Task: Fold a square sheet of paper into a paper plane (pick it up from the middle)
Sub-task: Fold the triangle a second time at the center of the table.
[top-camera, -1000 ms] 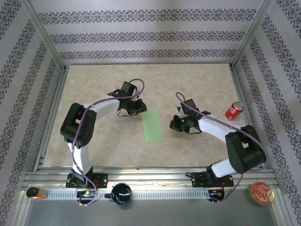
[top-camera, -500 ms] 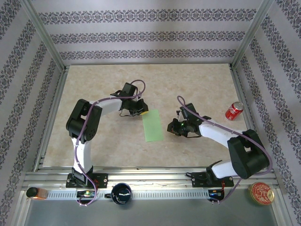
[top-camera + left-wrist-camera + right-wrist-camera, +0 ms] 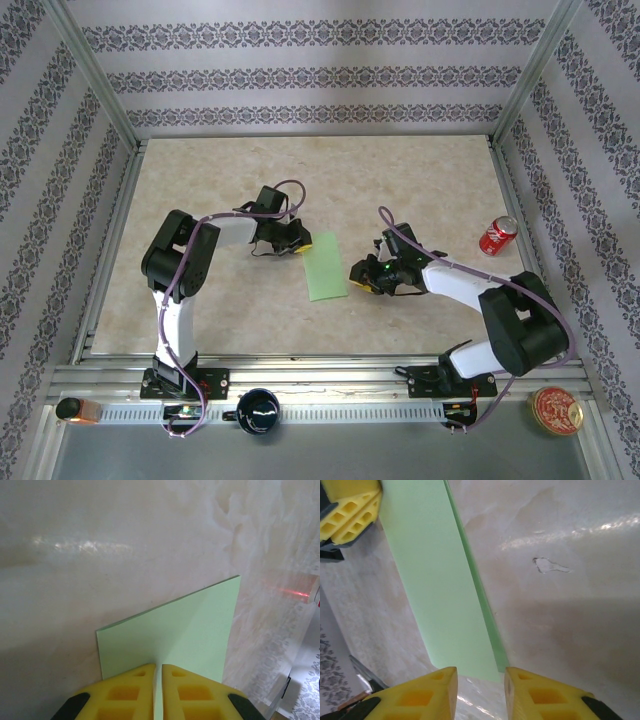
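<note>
One paper [image 3: 325, 268], folded into a narrow strip, lies flat mid-counter [image 3: 420, 180]. Its long axis runs from near edge to far edge, the far end leaning slightly left. At its far left corner the left fingers [image 3: 132, 682] are pinched on it. At its near right corner the right fingers [image 3: 430, 687] stand apart, gripping nothing.

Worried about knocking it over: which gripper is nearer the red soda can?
Right. The right gripper is left of the red soda can, beside the light-green sheet of paper; the left gripper is farther left, across that sheet.
</note>
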